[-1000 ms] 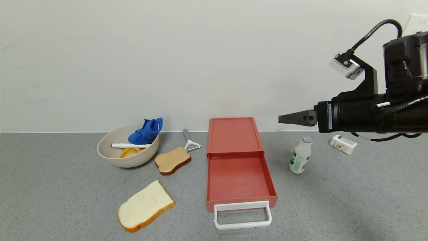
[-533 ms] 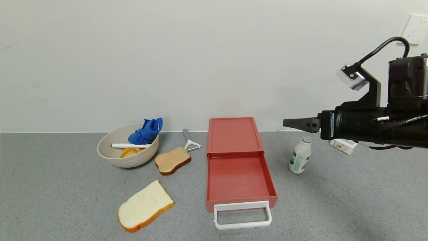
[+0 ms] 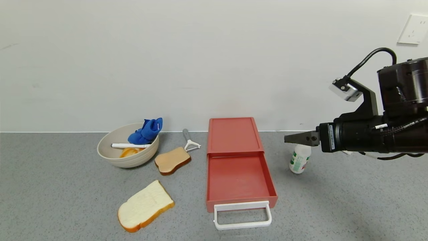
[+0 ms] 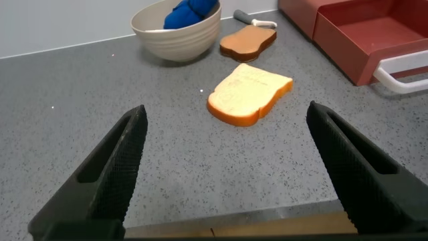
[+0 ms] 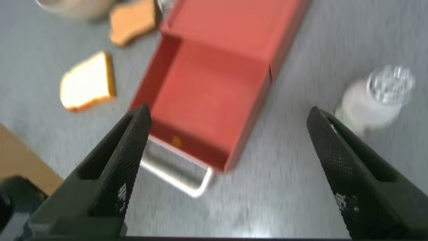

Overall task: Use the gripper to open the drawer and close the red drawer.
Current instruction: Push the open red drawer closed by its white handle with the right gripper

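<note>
Head view shows us the drawer (image 3: pixel 238 164) mid-counter, its tray pulled out and the white handle (image 3: pixel 242 215) toward us. Our right gripper (image 3: pixel 290 138) hovers in the air to its right, above the white bottle (image 3: pixel 299 159), fingers spread apart. Our left gripper (image 4: pixel 227 167) hangs low and open, facing the bread slice (image 4: pixel 249 93).

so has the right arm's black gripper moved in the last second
Yes. The right arm's black gripper has dropped: a second ago its tip sat above the small white bottle's cap, and now it covers the cap.
</note>
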Tool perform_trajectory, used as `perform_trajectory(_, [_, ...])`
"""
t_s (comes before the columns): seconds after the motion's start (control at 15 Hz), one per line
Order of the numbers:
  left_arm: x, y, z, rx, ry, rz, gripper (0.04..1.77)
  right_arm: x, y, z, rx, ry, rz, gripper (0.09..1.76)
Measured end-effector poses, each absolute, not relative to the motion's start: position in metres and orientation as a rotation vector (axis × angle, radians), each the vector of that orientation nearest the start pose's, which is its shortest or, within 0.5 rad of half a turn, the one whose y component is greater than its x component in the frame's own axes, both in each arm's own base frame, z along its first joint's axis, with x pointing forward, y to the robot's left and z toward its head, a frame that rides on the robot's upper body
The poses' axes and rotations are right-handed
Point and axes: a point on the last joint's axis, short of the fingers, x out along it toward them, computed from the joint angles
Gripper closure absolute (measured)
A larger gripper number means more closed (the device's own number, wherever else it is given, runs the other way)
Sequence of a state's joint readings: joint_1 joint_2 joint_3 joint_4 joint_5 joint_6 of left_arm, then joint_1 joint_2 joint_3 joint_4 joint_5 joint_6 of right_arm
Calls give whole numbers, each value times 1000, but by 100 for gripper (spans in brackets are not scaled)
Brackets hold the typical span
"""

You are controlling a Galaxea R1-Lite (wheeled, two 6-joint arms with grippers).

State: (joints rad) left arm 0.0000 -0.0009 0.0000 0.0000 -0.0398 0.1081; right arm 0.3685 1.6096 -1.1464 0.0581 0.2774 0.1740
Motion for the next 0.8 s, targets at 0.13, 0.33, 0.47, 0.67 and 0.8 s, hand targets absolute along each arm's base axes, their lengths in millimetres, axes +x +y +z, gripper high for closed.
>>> perform_trajectory(0.13, [-23, -1, 75, 108, -3, -39, 9, 256, 121, 241, 95, 704, 524, 14])
perform_trajectory(0.33, [-23, -1, 75, 108, -3, -38, 9, 234, 156, 244, 70, 816, 461, 14])
perform_trajectory(0.47, [-23, -1, 75, 107, -3, -38, 9, 222, 183, 236, 42, 883, 424, 14])
perform_trajectory(0.67, [-23, -1, 75, 107, -3, -38, 9, 217, 219, 214, 36, 973, 417, 14])
perform_trajectory(0.8, [-23, -1, 75, 107, -3, -38, 9, 216, 237, 196, 32, 1033, 406, 14])
